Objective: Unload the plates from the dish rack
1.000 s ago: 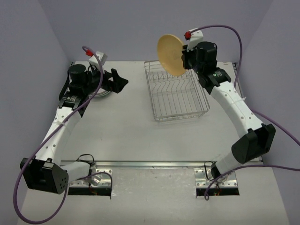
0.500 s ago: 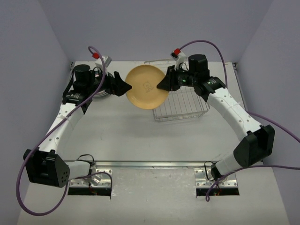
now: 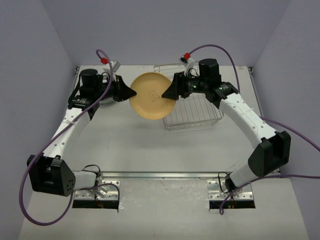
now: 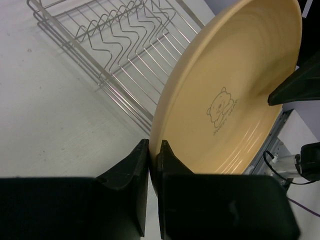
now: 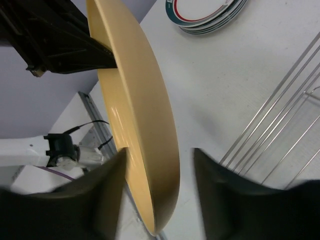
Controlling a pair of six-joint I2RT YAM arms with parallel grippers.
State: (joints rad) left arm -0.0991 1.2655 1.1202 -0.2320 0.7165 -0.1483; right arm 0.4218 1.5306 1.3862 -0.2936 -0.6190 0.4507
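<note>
White table surface (image 3: 130, 145) carries the dish rack and the stack of plates. Both arms reach inward from the near edge: the left arm (image 3: 65, 130) from the left side, the right arm (image 3: 245, 115) from the right.

Dish rack (image 3: 197, 111): silver wire, standing at the far right of the table, with its row of upright prongs visible in the left wrist view.

Tan-yellow plate (image 3: 150, 95): held off the table between the two grippers. In the top view it overlaps the rack's left side. It is tilted, hollow face towards the overhead camera, and a small bear print shows near its centre.

Stack of plates (image 5: 207, 15): white with teal and dark rims, lying flat on the table at the far left, behind the left gripper and well apart from the rack.

Left gripper (image 4: 154, 147): fingers closed tight on the tan-yellow plate's left rim, one finger on each face, no gap visible.

Right gripper (image 5: 159, 151): fingers spread and straddling the plate's opposite rim. A clear gap shows between the plate's underside and the finger on that side. Whether the other finger touches the hollow face cannot be determined. This gripper is not clamping the plate.
</note>
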